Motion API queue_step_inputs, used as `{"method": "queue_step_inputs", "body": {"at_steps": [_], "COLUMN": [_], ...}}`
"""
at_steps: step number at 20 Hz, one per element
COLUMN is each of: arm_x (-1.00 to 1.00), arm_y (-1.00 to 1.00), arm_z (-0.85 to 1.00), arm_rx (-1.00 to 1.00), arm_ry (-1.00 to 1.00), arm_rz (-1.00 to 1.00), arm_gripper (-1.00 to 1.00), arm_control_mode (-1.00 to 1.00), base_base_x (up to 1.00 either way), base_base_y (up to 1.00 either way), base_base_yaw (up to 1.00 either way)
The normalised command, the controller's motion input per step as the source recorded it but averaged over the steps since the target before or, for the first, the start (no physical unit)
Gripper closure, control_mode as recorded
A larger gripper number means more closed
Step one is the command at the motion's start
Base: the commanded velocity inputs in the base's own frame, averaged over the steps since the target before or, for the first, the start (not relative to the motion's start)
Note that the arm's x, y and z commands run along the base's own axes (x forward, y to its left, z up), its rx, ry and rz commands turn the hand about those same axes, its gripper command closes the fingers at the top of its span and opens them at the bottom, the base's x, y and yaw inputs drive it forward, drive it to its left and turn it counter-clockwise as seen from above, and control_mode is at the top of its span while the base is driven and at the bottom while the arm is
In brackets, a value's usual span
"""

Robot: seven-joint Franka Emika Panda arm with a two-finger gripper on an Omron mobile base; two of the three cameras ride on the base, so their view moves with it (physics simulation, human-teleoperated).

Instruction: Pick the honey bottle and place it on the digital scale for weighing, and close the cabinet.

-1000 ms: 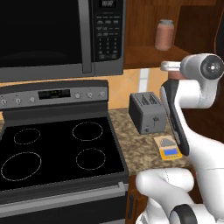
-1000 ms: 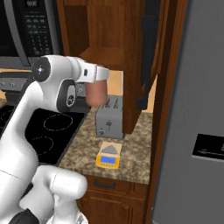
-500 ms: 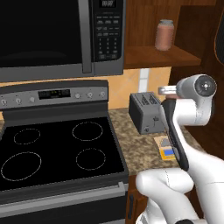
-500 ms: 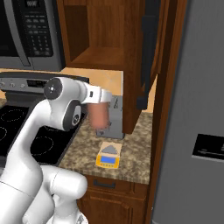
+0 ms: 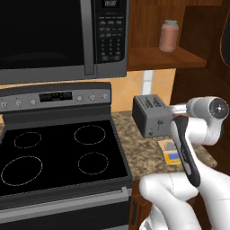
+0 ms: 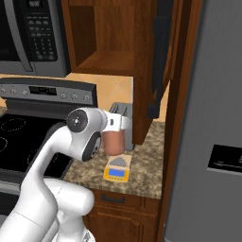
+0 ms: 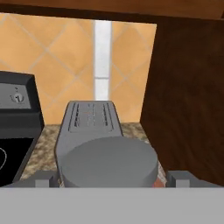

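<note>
Pink look-alike jar [image 5: 169, 35] up on the cabinet [image 5: 161, 56] shelf; toaster [image 5: 152, 115] on the counter [image 5: 143, 152], digital scale [image 5: 171, 152] just right, half-hidden behind arm.

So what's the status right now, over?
End effector shut on honey bottle, above digital scale. Toaster close behind. Cabinet door open.

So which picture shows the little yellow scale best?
The right base view: the digital scale sits in plain sight on the counter, under the honey bottle. The left base view shows it partly behind the arm.
</note>
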Motion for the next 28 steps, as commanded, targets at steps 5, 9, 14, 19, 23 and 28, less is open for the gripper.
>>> {"method": "queue_step_inputs", "body": {"at_steps": [5,9,14,19,23,28], "arm_x": [0.33,0.21,0.02,-0.02,0.05,0.14], "arm_y": [-0.04,-0.05,-0.07,-0.04,-0.06,-0.08], "arm_z": [-0.47,-0.24,-0.16,-0.07,-0.34,-0.24], "arm_rx": [0.00,0.01,0.00,0.01,0.14,0.06], "arm_ry": [-0.15,0.01,0.14,0.01,-0.08,-0.09], "arm_rz": [0.05,0.06,0.09,0.16,0.18,0.12], "arm_gripper": [1.00,1.00,1.00,1.00,1.00,1.00], "arm_control_mode": [-1.00,-1.00,-1.00,-1.00,-1.00,-1.00], "base_base_x": [0.00,0.00,0.00,0.00,0.00,0.00], "base_base_y": [0.00,0.00,0.00,0.00,0.00,0.00], "base_base_yaw": [0.00,0.00,0.00,0.00,0.00,0.00]}}
